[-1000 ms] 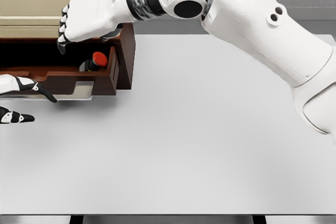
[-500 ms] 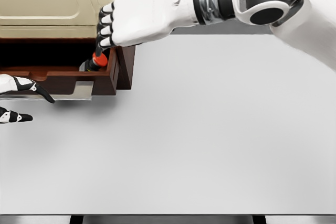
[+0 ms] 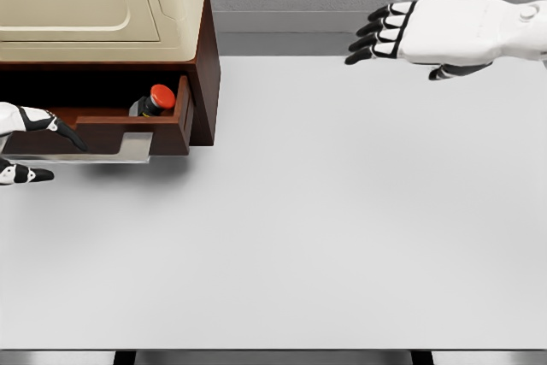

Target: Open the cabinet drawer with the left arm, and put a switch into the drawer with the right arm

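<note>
Right robot hand [image 3: 427,32] hovers at the upper right of the frame, fingers extended and holding nothing, well apart from the red-capped switch [image 3: 155,100] lying in the open drawer [image 3: 111,132] at the left, above the worktop [image 3: 325,228].

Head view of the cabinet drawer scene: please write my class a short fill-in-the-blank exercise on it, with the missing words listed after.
1. The switch with the red button lies inside the open ____.
2. The right hand, holding nothing, hovers with its fingers ____.
3. The left hand shows at the picture's ____ edge, by the drawer front.
4. The cabinet stands on a ____ table.

Missing words: drawer; open; left; white
</note>
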`<act>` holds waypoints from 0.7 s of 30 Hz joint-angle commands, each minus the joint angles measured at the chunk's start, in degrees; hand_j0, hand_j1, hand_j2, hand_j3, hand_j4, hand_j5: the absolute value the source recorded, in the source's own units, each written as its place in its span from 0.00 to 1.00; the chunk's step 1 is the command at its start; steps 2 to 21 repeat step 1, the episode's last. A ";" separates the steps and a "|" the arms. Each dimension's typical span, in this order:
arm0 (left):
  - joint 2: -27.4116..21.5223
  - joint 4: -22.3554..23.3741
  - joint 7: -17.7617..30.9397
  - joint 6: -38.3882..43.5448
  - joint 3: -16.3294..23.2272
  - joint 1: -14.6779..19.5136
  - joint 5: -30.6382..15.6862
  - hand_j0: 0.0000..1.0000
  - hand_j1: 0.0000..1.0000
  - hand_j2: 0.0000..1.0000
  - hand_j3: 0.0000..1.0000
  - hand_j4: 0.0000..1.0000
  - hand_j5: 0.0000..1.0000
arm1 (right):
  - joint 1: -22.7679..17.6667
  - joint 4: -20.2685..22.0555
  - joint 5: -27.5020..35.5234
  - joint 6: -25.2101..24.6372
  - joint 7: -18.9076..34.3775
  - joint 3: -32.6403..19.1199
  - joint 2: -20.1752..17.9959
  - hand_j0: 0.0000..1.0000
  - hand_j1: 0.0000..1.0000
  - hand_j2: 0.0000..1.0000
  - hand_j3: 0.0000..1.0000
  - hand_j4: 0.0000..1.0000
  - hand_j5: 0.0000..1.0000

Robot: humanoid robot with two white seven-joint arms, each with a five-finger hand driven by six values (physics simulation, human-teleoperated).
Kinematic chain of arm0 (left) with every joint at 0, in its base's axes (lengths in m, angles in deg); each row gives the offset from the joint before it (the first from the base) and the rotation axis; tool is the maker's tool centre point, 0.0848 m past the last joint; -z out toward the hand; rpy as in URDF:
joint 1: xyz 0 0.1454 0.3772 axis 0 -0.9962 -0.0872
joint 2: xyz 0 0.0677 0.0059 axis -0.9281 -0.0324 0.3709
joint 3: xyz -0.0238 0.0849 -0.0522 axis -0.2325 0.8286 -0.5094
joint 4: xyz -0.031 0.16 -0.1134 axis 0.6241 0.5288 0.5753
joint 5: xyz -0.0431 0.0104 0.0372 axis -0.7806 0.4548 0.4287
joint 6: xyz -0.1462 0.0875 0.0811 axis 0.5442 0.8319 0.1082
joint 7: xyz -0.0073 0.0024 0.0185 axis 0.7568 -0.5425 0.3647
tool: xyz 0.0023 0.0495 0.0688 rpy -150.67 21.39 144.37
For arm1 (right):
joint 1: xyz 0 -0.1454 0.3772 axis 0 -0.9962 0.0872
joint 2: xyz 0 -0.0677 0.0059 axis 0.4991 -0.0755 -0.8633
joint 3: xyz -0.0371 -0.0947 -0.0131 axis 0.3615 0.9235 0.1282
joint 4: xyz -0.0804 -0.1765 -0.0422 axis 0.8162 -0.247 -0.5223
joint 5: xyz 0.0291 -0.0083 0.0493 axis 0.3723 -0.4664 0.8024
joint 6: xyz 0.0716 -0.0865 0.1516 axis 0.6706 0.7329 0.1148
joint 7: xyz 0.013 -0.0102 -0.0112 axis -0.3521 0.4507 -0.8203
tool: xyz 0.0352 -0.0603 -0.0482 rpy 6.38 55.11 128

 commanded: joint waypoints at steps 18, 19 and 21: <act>-0.03 -0.05 -0.03 0.12 -0.16 -0.01 -0.38 0.67 0.67 0.67 0.67 0.67 0.67 | 0.00 0.04 0.34 -0.14 -0.12 -0.08 -0.91 1.00 1.00 1.00 1.00 1.00 1.00; -0.03 -0.05 -0.03 0.12 -0.16 -0.01 -0.38 0.67 0.67 0.67 0.67 0.67 0.67 | 0.00 0.04 0.34 -0.14 -0.12 -0.08 -0.91 1.00 1.00 1.00 1.00 1.00 1.00; -0.03 -0.05 -0.03 0.12 -0.16 -0.01 -0.38 0.67 0.67 0.67 0.67 0.67 0.67 | 0.00 0.04 0.34 -0.14 -0.12 -0.08 -0.91 1.00 1.00 1.00 1.00 1.00 1.00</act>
